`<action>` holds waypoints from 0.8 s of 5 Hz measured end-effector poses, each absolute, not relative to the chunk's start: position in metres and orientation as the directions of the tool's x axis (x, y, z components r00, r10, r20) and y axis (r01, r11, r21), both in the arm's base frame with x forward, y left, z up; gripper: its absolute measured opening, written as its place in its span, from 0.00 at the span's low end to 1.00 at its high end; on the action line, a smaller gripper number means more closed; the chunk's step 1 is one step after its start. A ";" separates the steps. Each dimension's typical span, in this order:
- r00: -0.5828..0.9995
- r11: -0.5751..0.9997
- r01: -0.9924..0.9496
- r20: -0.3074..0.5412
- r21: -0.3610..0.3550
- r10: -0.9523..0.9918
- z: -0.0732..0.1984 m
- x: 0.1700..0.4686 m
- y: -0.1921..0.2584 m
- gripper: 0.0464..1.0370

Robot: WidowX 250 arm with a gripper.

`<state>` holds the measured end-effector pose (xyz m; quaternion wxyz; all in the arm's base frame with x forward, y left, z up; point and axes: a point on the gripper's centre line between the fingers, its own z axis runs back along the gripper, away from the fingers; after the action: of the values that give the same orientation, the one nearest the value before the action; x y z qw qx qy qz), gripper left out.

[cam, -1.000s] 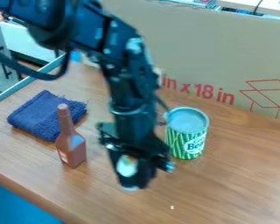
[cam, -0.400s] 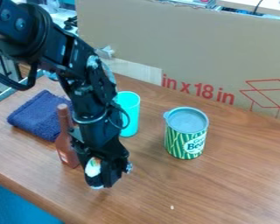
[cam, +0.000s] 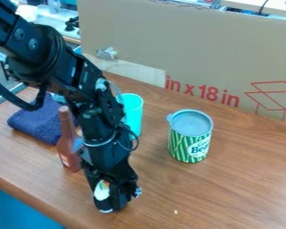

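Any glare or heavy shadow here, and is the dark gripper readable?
Camera view: a soft, pale sheen on the table right of the can, no harsh glare there; small highlights dot the black arm; the gripper reads mostly as one dark mass, with a white patch standing out.

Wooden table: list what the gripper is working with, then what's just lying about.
In hand:
- Gripper
- Small object with a white patch, held in it

Lying about:
- Brown bottle
- Blue cloth
- Turquoise cup
- Green-striped can
- Cardboard behind
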<state>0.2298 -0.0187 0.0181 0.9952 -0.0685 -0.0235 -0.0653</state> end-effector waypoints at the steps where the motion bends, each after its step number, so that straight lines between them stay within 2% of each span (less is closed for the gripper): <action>1: 0.991 0.985 0.125 0.065 -0.117 -0.118 0.016 0.231 -0.018 0.59; 2: 0.992 0.989 0.115 0.060 -0.098 -0.110 0.016 0.231 -0.020 0.81; 3: 0.996 0.993 0.089 0.040 -0.081 -0.086 0.019 0.220 -0.019 0.95; 4: 0.995 0.996 0.062 0.079 -0.068 -0.056 0.037 0.221 -0.019 0.96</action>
<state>0.2206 -0.0185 0.0367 0.9982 -0.0351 -0.0387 -0.0296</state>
